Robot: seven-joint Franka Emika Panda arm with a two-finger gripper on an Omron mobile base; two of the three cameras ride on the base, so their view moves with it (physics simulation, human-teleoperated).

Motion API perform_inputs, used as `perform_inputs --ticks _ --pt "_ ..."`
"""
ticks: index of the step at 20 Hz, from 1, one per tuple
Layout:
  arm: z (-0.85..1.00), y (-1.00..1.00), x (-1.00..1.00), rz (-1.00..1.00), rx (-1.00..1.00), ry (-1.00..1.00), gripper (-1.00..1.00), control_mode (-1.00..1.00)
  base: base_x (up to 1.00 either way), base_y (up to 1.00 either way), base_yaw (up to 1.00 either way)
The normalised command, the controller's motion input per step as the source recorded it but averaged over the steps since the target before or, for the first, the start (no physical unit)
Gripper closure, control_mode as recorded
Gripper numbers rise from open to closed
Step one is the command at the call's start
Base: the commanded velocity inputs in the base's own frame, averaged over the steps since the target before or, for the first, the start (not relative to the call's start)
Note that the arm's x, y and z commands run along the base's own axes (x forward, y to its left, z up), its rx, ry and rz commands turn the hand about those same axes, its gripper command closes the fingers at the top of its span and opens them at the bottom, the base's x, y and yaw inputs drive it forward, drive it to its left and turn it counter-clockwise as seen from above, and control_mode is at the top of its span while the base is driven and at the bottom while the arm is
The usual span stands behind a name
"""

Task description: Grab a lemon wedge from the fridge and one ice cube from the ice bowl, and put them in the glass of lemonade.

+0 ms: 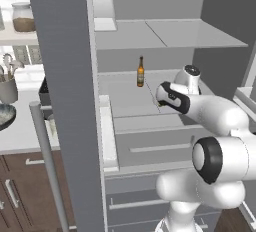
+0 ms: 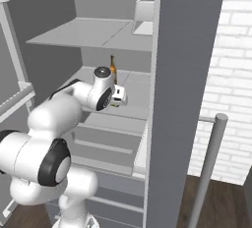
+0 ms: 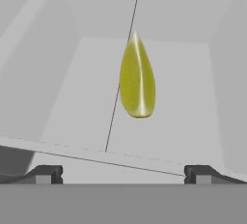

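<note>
The fridge (image 1: pixel 65 76) stands open, its grey door in the foreground. The lemon wedge (image 3: pixel 137 76), yellow-green and small, lies on the pale middle shelf (image 1: pixel 125 98), a little behind the shelf's front edge. My gripper (image 3: pixel 123 175) hovers just above and in front of the wedge, open, with nothing between its fingertips (image 3: pixel 46 174). In the right base view the gripper (image 2: pixel 117 100) points down at that shelf. The rim of the ice bowl (image 1: pixel 2 116) peeks in at the far left of the counter. The glass of lemonade is out of view.
A slim brown bottle (image 1: pixel 140 72) stands upright on the same shelf, behind the wedge. The upper shelf (image 1: pixel 165 33) hangs above the arm. Drawers (image 1: pixel 150 148) sit below. A grey utensil cup (image 1: pixel 7 90) and a lidded jar (image 1: pixel 23 18) stand left of the door.
</note>
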Motion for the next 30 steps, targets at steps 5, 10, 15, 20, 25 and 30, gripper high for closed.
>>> perform_inputs --ticks 5,10,15,20,25,30 --pt "0.00 0.00 0.22 0.00 0.00 0.00 -1.00 -1.00 0.00 0.00 0.00" --pt "-0.03 0.00 0.19 0.00 0.00 0.01 -1.00 -1.00 0.00 0.00 0.00" --pt "-0.20 0.00 0.19 0.00 0.00 0.01 -1.00 -1.00 0.00 0.00 0.00" --pt "-0.23 0.00 0.21 0.00 0.00 0.01 -1.00 -1.00 0.00 0.00 0.00" --pt "-0.15 0.00 0.26 0.00 0.00 0.00 -1.00 -1.00 0.00 0.00 0.00" --pt "-0.11 0.00 0.30 0.00 0.00 0.00 -1.00 -1.00 0.00 0.00 0.00"
